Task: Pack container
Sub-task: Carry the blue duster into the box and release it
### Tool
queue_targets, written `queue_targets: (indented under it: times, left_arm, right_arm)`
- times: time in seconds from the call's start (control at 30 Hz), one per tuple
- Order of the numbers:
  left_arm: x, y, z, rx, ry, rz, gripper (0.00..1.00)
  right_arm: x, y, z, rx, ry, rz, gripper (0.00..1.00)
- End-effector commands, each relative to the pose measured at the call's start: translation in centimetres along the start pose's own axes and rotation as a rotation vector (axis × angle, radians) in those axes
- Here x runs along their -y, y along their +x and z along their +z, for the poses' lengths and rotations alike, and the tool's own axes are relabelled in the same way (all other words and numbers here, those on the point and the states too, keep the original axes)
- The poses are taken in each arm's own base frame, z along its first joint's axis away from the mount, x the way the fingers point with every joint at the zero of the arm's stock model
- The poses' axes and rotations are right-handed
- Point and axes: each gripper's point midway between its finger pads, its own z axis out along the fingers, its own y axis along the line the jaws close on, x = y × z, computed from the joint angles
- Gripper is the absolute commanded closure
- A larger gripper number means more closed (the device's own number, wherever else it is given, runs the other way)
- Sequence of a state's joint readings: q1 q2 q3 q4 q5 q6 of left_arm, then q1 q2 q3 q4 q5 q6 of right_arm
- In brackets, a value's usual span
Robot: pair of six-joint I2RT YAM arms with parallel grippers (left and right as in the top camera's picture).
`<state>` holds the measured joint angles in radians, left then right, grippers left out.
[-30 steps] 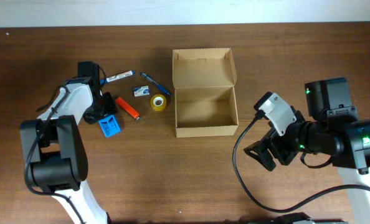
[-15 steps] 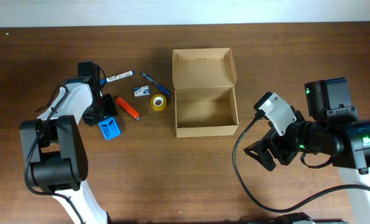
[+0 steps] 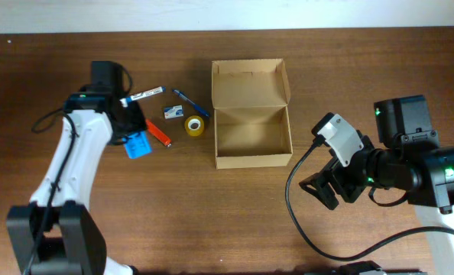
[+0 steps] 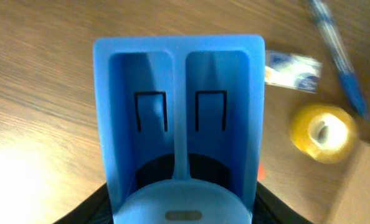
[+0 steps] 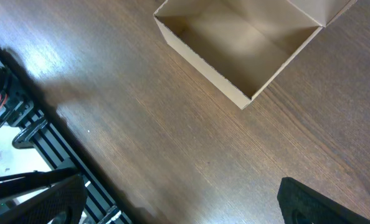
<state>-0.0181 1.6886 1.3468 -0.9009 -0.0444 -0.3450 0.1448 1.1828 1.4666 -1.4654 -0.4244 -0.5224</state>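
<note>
The container (image 3: 251, 136) is an open tan cardboard box with its flap lid (image 3: 250, 82) folded back; it looks empty and also shows in the right wrist view (image 5: 241, 46). My left gripper (image 3: 129, 137) is shut on a blue plastic stapler-like piece (image 3: 137, 144), which fills the left wrist view (image 4: 179, 118). An orange lighter (image 3: 157, 133), a yellow tape roll (image 3: 194, 125), a small white-blue packet (image 3: 173, 112), a blue pen (image 3: 190, 102) and a white marker (image 3: 144, 95) lie left of the box. My right gripper (image 3: 330, 189) is open and empty, to the right of the box.
The tape roll (image 4: 322, 132), the packet (image 4: 292, 70) and the pen (image 4: 337, 53) show in the left wrist view beyond the blue piece. A dark rail (image 5: 35, 134) runs along the table's edge in the right wrist view.
My left arm has swung and lifted the blue piece slightly up and forward, off its spot on the table. The right arm has not moved.
</note>
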Motion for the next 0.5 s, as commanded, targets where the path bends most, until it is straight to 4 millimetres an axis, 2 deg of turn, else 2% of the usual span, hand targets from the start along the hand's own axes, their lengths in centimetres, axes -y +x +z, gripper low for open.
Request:
queue_targets:
  times: [0.0,0.27,0.47]
  left_arm:
    - [3.1,0.1,-2.9,0.058,0.056,0.071,0.98]
    - [13.3,4.4,-5.4,0.076,0.241,0.382,0.98]
    - [20.8,6.3,-7.8,0.225,0.396,0.732,0.98]
  right_arm:
    - [-0.2,0.0,0.0,0.004,-0.008,0.009,0.01]
    - [-0.2,0.0,0.0,0.004,-0.008,0.009,0.01]
    - [-0.2,0.0,0.0,0.004,-0.008,0.009,0.01]
